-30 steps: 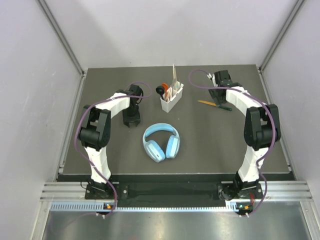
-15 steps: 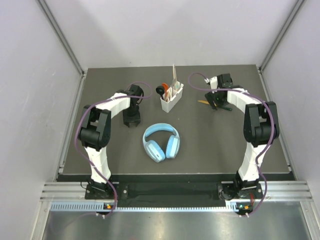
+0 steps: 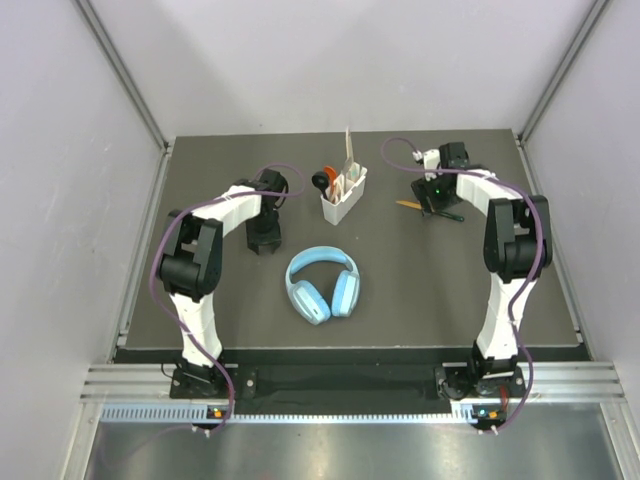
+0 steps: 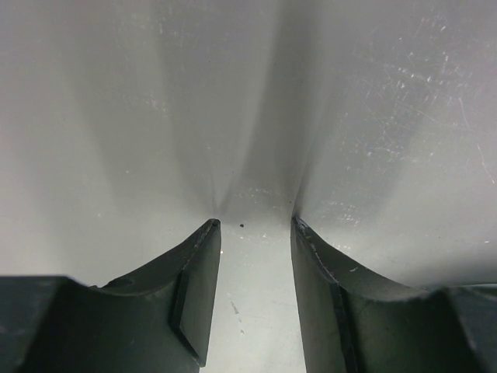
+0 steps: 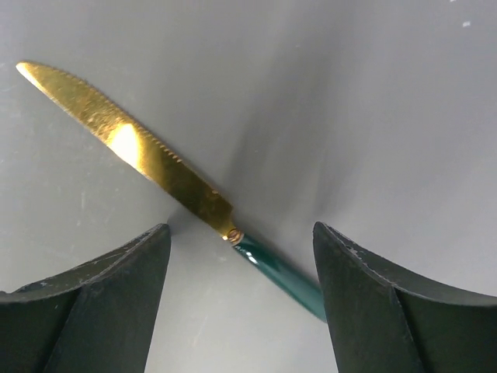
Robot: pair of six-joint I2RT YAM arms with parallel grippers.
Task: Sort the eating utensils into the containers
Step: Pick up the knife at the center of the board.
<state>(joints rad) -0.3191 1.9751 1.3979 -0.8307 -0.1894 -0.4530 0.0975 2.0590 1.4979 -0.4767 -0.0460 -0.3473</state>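
Note:
A knife with a gold serrated blade and dark green handle (image 5: 132, 148) lies flat on the dark table at the right (image 3: 408, 205). My right gripper (image 3: 432, 197) is open and low over it, its fingers straddling the joint of blade and handle (image 5: 241, 228) without touching. The white caddy (image 3: 343, 203) stands at the back centre and holds an orange-red spoon, a black scoop and white utensils upright. My left gripper (image 3: 262, 243) points straight down at bare table left of the caddy, its jaws a little apart and empty (image 4: 255, 221).
Light-blue headphones (image 3: 322, 284) lie in the middle of the table, in front of the caddy. White walls with metal rails close in the table on the left, right and back.
My right gripper has come forward and down from the back right until it is over the knife. The left arm has not moved.

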